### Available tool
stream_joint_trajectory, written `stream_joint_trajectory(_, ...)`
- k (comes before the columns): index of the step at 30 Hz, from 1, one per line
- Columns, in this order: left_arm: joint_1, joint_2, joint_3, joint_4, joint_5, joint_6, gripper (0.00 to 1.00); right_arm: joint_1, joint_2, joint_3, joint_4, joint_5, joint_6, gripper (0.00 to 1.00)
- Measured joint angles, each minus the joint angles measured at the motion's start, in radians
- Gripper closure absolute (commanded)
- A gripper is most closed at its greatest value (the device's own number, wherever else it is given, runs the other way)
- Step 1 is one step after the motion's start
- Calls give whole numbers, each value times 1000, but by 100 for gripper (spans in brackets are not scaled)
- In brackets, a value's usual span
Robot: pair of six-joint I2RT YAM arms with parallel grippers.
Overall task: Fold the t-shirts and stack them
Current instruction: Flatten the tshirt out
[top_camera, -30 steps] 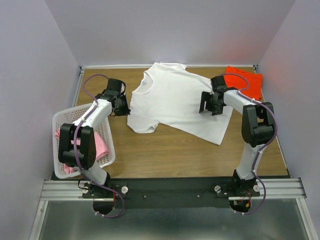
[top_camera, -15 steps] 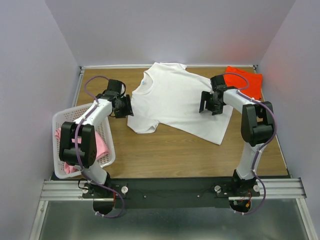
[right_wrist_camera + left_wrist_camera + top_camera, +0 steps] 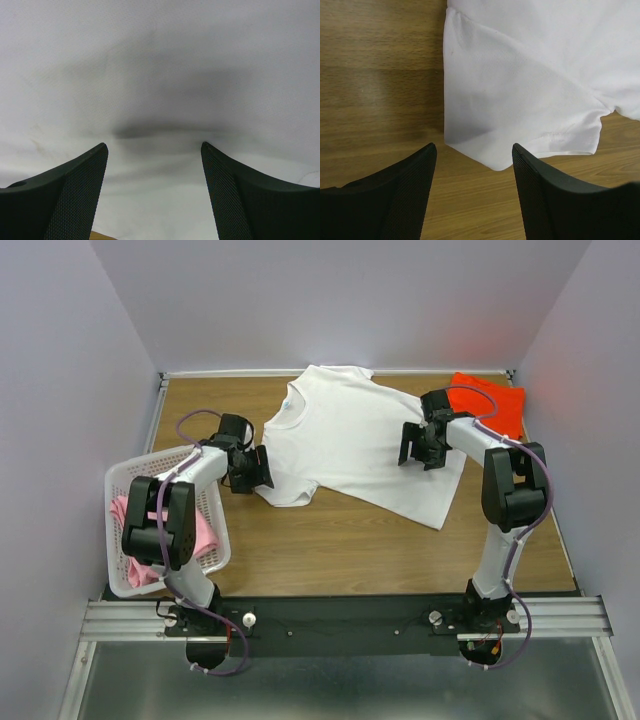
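Observation:
The white t-shirt lies spread flat on the wooden table, collar to the back left. My left gripper is open at its near-left sleeve, with the sleeve corner just ahead of the fingers and wood between them. My right gripper is open and hovers over the shirt's right side, holding nothing. The orange-red t-shirt lies folded at the back right corner. The pink t-shirt is in the basket.
The white lattice basket stands at the left edge, under my left arm. Purple walls close in the table on three sides. Bare wood lies between the white shirt and the arm bases.
My left gripper has moved toward the near side and down, to the white shirt's left sleeve. The right gripper has not moved.

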Motion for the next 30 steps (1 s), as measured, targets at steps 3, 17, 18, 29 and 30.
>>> stream_joint_trajectory(3, 0, 25, -3, 18, 23, 0, 32, 0, 0, 0, 0, 0, 0, 18)
stream_joint_trajectory(17, -2, 7, -4, 60, 170, -26, 58, 2, 0, 0, 0, 8, 1, 18)
stream_joint_trajectory(18, -2, -12, 2, 61, 193, -39, 57, 2, 0, 0, 0, 8, 1, 18)
stream_joint_trajectory(29, -2, -124, 39, 117, 387, -142, 47, 2, 1, 0, 0, 16, 1, 18)
stream_joint_trajectory(30, -2, -124, 40, 100, 369, -134, 47, 2, 1, 0, 0, 16, 1, 18)
